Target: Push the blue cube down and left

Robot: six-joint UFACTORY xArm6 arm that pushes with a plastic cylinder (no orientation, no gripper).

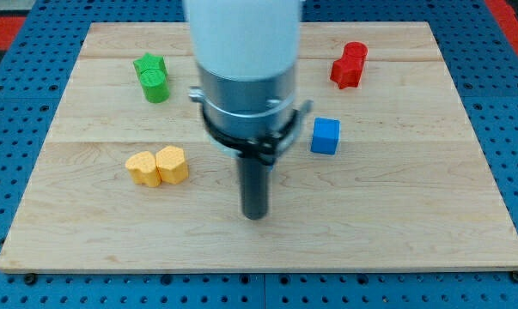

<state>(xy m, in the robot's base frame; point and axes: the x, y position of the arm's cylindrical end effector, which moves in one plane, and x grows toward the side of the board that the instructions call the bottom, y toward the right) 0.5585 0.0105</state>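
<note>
A pale wooden worktop (396,215) is lying on a blue pegboard. The small blue cube (325,136) is sitting right of centre. The tool is a plain dark rod holding nothing; its tip (255,215) is below and left of the cube, apart from it. To push down-left, it likely needs to get round to the cube's upper right. No containers are present.

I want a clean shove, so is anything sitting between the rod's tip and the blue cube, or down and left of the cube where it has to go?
A mostly hidden blue block does. My tip is below and left of the blue cube, with bare board between, so the tip itself stands in the cube's path.
</note>
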